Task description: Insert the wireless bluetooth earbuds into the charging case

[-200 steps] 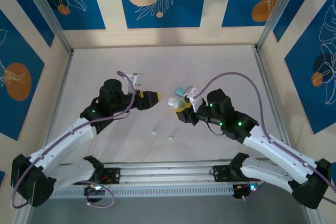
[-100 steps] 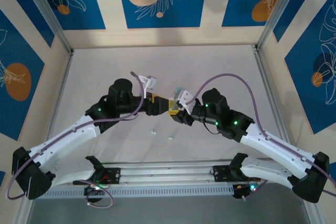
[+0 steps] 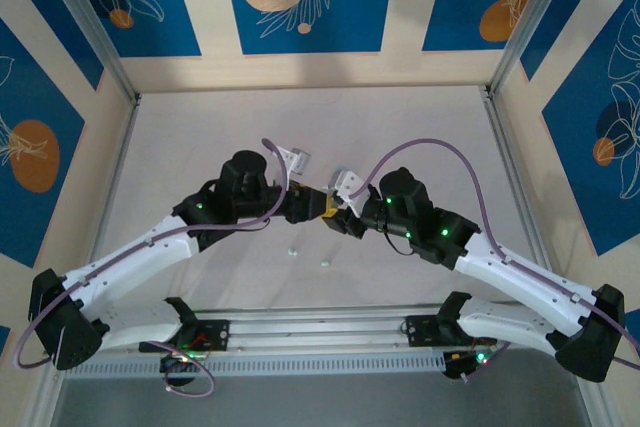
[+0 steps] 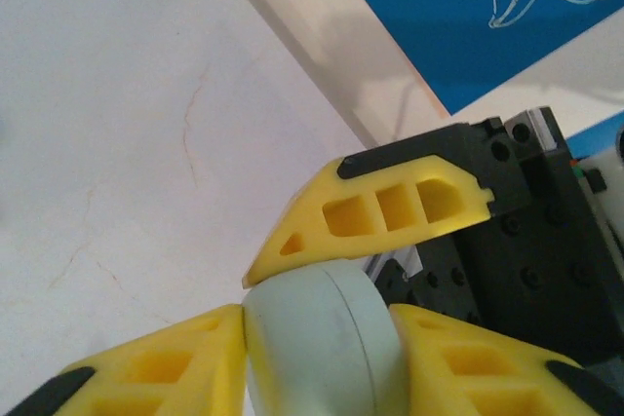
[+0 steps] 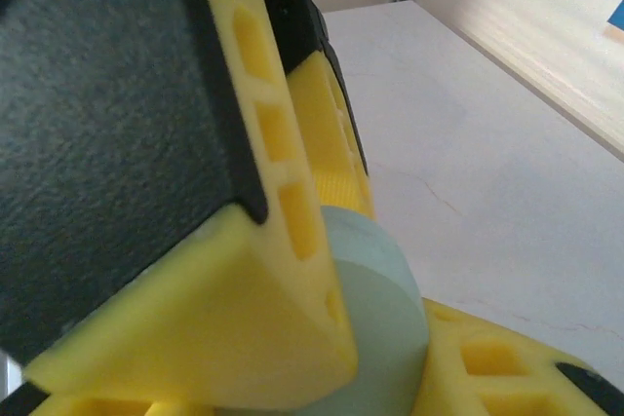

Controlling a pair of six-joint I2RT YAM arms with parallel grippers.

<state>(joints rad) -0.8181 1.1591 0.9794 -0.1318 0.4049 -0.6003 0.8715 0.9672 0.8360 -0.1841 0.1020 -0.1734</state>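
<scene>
A pale green charging case is pinched between both grippers above the middle of the table. In the left wrist view my left gripper is shut on it, a yellow finger pressing each side, while a finger of the right gripper lies across its top. In the right wrist view the case sits in my right gripper, shut on it, with the left gripper's finger covering its left half. From above, the left gripper and right gripper meet tip to tip. Two tiny earbuds lie on the table below them.
The white table is ringed by low cream walls and aluminium posts. Purple cables arc over both arms. The arm bases and a rail run along the near edge.
My left arm has swung right until its gripper met the right one, and its fingers have closed onto the case. The right gripper has shifted slightly left, still holding the case.
</scene>
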